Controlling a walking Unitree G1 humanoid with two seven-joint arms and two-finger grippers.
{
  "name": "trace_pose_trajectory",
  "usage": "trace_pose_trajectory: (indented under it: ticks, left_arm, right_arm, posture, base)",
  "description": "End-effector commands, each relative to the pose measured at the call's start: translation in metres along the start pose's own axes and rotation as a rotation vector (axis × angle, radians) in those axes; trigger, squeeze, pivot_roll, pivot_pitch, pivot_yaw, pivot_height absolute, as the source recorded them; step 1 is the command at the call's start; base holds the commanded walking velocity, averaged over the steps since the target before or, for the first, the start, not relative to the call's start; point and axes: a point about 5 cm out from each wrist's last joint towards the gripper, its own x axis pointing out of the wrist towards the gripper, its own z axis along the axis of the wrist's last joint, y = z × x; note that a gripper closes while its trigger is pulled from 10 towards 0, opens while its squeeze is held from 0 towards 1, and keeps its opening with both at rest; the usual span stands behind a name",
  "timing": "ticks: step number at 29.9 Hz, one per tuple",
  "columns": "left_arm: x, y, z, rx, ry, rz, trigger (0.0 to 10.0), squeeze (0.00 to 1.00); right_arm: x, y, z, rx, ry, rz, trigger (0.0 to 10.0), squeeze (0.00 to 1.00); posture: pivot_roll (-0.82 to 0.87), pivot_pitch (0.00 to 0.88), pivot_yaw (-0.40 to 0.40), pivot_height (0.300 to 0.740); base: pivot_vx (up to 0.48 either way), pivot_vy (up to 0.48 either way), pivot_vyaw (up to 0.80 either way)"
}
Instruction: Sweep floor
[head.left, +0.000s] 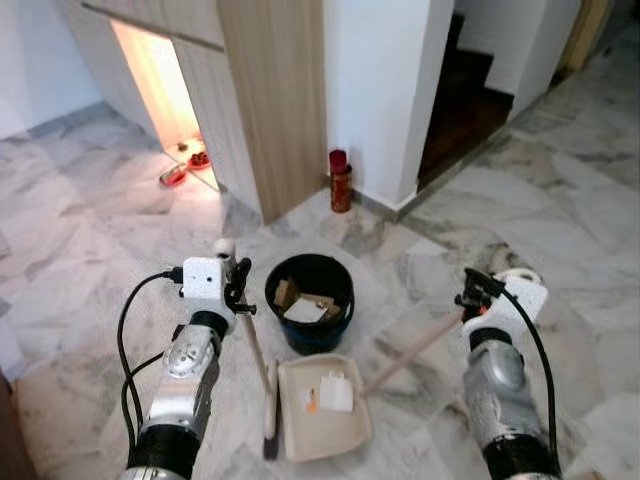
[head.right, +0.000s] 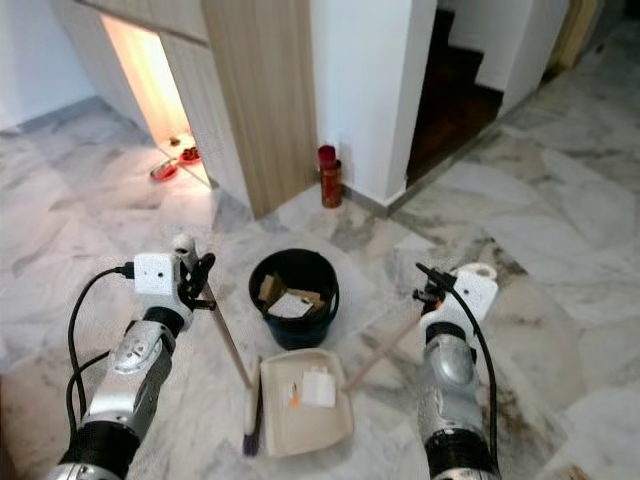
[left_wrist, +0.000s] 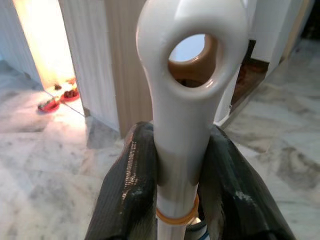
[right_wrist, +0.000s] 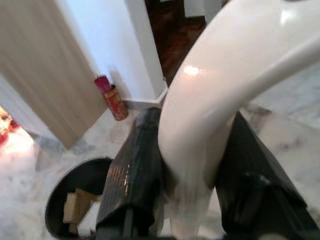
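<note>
White broom handle (left_wrist: 185, 125) clamped by left end effector (left_wrist: 187, 200).

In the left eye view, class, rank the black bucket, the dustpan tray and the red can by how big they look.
1. dustpan tray and black bucket: too alike to rank, and the tray lies nearer the camera.
2. red can: plainly smallest, though it stands farthest off, by the wall.

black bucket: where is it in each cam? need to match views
Left eye view: black bucket at centre, just beyond the dustpan.
Right eye view: centre, slightly left, same spot beyond the dustpan.
Left wrist view: I can't make it out; left gripper clamps the broom handle.
Right wrist view: lower left corner.
Shared landmark: red canister at the wall corner.
</note>
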Motion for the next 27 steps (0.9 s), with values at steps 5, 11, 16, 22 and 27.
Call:
trace_pose_trajectory:
  ticks: [5, 11, 16, 22, 27]
  left_arm:
    - [0.003, 0.008, 0.007, 0.031, -0.03, 0.011, 10.0, 0.0]
    - [0.004, 0.011, 0.008, 0.039, -0.033, 0.016, 10.0, 0.0]
    - [0.004, 0.013, 0.008, 0.046, -0.031, 0.015, 10.0, 0.0]
    - [0.004, 0.014, 0.008, 0.054, -0.027, 0.018, 10.0, 0.0]
    - [0.005, 0.014, 0.008, 0.052, -0.026, 0.013, 10.0, 0.0]
  right_arm:
    - [0.005, 0.012, 0.017, 0.026, -0.07, 0.031, 10.0, 0.0]
    - [0.004, 0.013, 0.03, 0.012, -0.146, 0.024, 10.0, 0.0]
    - [0.005, 0.013, 0.036, -0.007, -0.179, 0.016, 10.0, 0.0]
    - [-0.002, 0.015, 0.059, -0.058, -0.296, 0.043, 10.0, 0.0]
    - [-0.012, 0.017, 0.074, -0.063, -0.347, 0.051, 10.0, 0.0]
  posture:
    - [-0.07, 0.0, 0.034, 0.74]
    - [-0.06, 0.0, 0.038, 0.74]
    - [-0.06, 0.0, 0.038, 0.74]
    - [-0.06, 0.0, 0.043, 0.74]
    - [-0.06, 0.0, 0.045, 0.74]
  base:
    - [0.0, 0.26, 0.0]
    - [0.0, 0.0, 0.0]
    - [0.0, 0.0, 0.0]
    - [0.0, 0.0, 0.0]
    - [0.0, 0.0, 0.0]
